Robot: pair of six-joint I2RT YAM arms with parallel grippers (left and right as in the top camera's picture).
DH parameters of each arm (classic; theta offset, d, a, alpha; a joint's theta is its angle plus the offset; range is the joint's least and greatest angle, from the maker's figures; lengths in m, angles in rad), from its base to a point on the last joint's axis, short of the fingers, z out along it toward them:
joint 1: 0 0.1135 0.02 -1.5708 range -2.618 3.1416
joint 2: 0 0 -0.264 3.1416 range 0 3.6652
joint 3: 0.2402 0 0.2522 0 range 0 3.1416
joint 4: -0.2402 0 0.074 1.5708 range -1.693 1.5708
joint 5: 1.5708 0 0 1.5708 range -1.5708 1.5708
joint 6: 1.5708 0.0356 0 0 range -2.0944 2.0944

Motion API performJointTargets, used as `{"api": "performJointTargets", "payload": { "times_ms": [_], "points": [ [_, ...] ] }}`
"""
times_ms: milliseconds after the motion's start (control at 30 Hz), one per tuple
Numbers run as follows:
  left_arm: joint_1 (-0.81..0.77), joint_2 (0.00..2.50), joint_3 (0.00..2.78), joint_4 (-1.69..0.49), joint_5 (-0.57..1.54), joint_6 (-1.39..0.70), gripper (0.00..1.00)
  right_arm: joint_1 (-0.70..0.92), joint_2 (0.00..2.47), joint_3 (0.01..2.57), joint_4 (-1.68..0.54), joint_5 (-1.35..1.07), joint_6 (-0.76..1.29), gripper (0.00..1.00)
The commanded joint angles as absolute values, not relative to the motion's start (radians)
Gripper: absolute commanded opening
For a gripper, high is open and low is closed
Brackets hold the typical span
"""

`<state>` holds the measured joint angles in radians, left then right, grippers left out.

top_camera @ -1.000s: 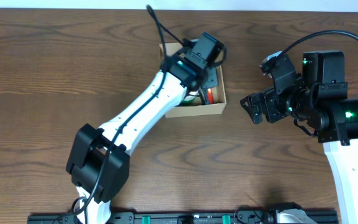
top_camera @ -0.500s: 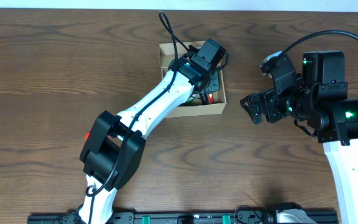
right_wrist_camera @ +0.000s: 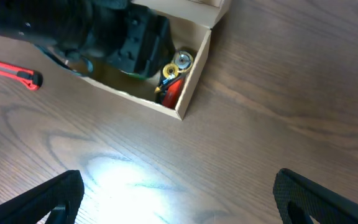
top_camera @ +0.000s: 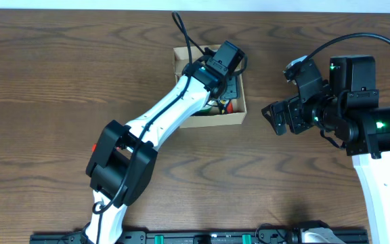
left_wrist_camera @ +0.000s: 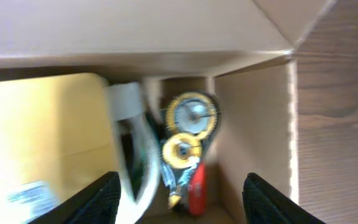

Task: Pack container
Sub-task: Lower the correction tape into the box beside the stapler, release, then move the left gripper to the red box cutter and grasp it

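I am seeing the container (top_camera: 215, 120) sitting open at the far middle of the table (top_camera: 46, 102), with a yellow-geared tape dispenser (left_wrist_camera: 188, 134) lying inside. My left gripper (left_wrist_camera: 185, 202) is hanging just over it, fingers spread, gripping nothing. My right gripper (right_wrist_camera: 179, 199) is hovering off to the right, gaping and empty. A red cutter (right_wrist_camera: 11, 70) is lying apart from the box.

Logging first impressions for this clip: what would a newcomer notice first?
The left arm reaches into the container, left gripper open above a yellow pack and a yellow-geared dispenser. A red cutter lies outside on the table; the right gripper hangs open nearby.
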<state>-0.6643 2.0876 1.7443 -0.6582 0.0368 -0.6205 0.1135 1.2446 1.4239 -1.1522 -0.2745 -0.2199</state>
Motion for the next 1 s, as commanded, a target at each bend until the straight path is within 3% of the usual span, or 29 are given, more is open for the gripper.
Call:
{"api": "performJointTargets", "payload": {
  "times_ms": [0,200,400,467,667,833,967],
  "points": [
    [-0.635,1.958,1.794,-0.720,-0.025,-0.615,0.64,0.113,1.239,1.426,-1.152,-0.285,-0.233,0.99],
    [-0.590,1.759,1.794,-0.994,-0.214,-0.824,0.67,0.113,1.239,1.426,-1.152,-0.285,-0.233,0.99],
    [-0.505,1.609,1.785,-1.259,-0.274,-1.068,0.69,0.113,1.239,1.426,-1.152,-0.285,-0.233,0.99],
    [-0.485,1.569,1.761,-1.312,-0.315,-1.139,0.75,0.113,1.239,1.426,-1.152,-0.285,-0.233,0.99],
    [-0.451,1.472,1.554,-1.319,-0.307,-1.293,0.81,0.113,1.239,1.426,-1.152,-0.285,-0.233,0.99],
    [-0.410,1.436,1.351,-1.262,-0.168,-1.441,0.90,0.113,1.239,1.426,-1.152,-0.285,-0.233,0.99],
    [-0.338,1.435,1.232,-1.154,-0.048,-1.427,0.91,0.113,1.239,1.426,-1.152,-0.285,-0.233,0.99]
  ]
}}
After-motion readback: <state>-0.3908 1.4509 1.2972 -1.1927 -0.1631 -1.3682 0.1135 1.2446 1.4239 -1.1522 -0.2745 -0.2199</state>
